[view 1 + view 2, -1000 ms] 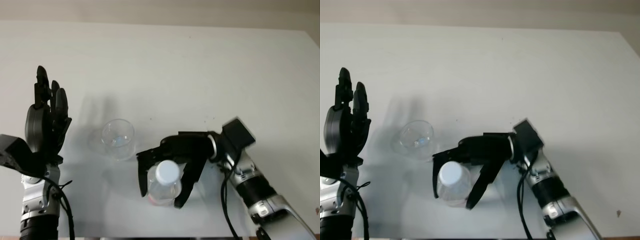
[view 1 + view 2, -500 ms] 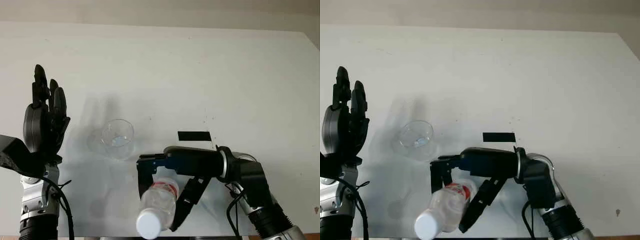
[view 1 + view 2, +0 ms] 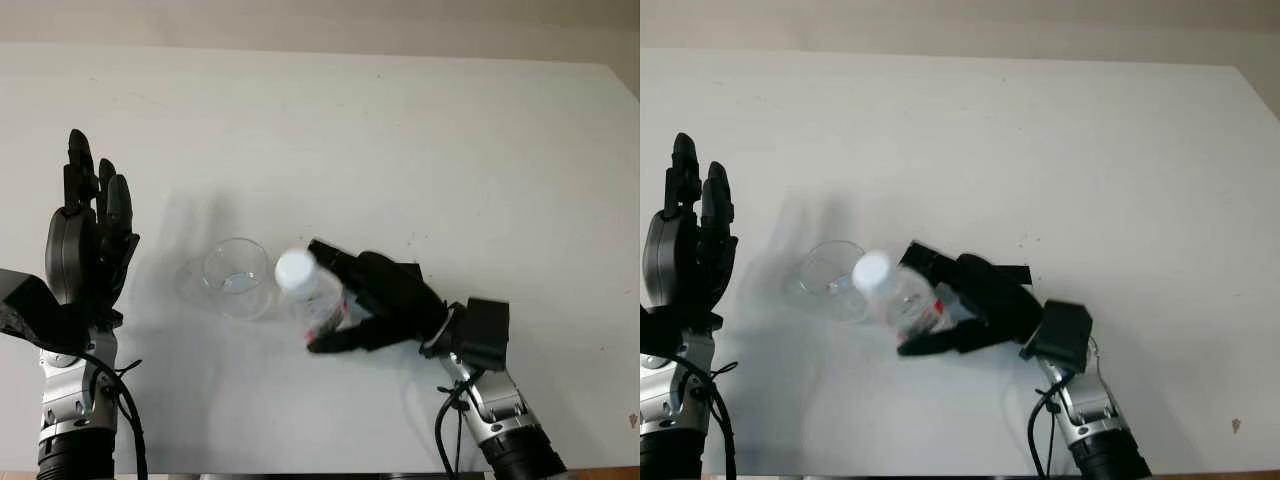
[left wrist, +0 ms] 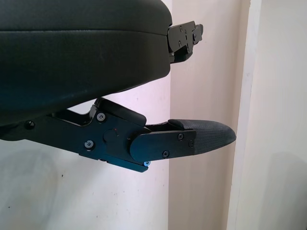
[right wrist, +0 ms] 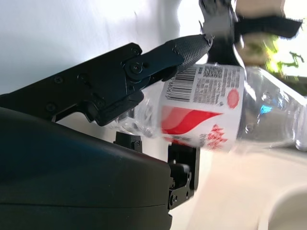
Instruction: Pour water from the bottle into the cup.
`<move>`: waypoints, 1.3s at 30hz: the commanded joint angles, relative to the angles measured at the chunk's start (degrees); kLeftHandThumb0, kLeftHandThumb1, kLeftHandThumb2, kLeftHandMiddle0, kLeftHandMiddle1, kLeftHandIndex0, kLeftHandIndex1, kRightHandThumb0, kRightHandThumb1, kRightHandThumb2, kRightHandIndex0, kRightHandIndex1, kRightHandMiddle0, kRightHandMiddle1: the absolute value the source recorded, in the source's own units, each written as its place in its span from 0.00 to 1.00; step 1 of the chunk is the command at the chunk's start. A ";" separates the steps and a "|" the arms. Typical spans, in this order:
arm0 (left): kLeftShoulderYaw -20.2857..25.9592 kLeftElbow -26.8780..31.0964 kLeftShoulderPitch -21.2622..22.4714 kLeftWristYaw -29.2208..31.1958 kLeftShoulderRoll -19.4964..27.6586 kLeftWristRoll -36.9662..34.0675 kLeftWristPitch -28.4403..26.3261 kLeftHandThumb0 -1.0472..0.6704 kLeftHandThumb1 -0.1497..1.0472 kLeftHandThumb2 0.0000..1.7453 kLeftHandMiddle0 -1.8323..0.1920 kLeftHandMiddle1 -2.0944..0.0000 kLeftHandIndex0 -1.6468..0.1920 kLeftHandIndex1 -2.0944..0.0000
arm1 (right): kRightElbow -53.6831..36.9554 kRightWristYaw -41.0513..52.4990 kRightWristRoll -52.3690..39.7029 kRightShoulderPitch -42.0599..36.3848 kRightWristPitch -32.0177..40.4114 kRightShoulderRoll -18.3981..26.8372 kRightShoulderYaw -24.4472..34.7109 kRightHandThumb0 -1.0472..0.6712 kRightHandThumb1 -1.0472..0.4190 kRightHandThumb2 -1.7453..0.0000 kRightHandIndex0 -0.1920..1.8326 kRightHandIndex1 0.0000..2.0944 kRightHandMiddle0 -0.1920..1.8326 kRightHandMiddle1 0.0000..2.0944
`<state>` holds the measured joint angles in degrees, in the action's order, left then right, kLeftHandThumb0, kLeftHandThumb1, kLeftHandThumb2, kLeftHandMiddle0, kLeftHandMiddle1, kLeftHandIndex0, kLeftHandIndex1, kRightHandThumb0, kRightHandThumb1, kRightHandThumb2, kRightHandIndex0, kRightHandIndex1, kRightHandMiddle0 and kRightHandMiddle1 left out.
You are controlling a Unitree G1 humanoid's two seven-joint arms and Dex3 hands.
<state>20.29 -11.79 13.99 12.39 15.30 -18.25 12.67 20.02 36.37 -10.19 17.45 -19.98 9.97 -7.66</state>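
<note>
A clear plastic cup [image 3: 237, 277] stands on the white table, left of centre. My right hand [image 3: 370, 305] is shut on a clear water bottle [image 3: 312, 295] with a red and white label [image 5: 201, 108] and a white cap [image 3: 295, 268]. The bottle is tilted, its capped end leaning toward the cup's right rim and close beside it. The cap is on. My left hand [image 3: 88, 245] is raised at the table's left side, open and holding nothing, well apart from the cup.
The white table [image 3: 400, 150] stretches bare toward the back and right. A strip of black tape [image 3: 1012, 272] lies on it just behind my right hand. The table's front edge runs close below both arms.
The right hand swung the bottle from lying low near the front edge, cap toward me, up and back to beside the cup. The left hand stayed in place.
</note>
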 commanded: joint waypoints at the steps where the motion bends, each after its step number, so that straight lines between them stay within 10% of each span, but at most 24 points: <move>1: 0.15 0.28 0.45 0.01 0.27 -0.12 -0.10 0.20 1.00 0.28 0.99 0.97 1.00 0.98 | 2.23 -0.66 -2.36 2.60 1.30 -1.70 2.24 0.44 0.00 0.84 0.44 1.00 0.01 1.00; 9: 0.22 -0.24 0.51 0.75 0.09 -0.39 0.75 0.20 1.00 0.28 1.00 0.98 1.00 0.98 | 9.47 -4.17 -3.58 12.75 3.53 -2.87 7.37 0.45 0.00 0.85 0.58 1.00 0.00 1.00; 15: -0.18 0.06 0.54 0.26 -0.07 0.19 0.22 0.20 1.00 0.28 1.00 0.98 1.00 0.99 | 20.02 -17.65 10.17 23.15 -8.07 -0.42 6.72 0.49 0.00 0.84 0.57 1.00 0.05 1.00; 24: -0.30 0.19 0.15 -0.32 -0.82 0.12 0.53 0.19 1.00 0.28 1.00 0.98 1.00 0.99 | 32.47 -37.43 30.08 35.85 -18.45 2.76 -0.05 0.61 0.00 0.90 0.64 1.00 0.55 1.00; 39: -0.47 -0.31 0.15 -0.97 -1.70 0.99 1.09 0.19 1.00 0.28 1.00 0.98 1.00 0.99 | 40.69 -59.92 48.07 44.52 -21.95 6.21 -11.26 0.59 0.09 0.84 0.68 1.00 0.57 1.00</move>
<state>19.97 -12.10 14.16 11.56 13.89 -17.32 13.25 60.91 -21.84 37.23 59.64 -40.85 15.41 -18.27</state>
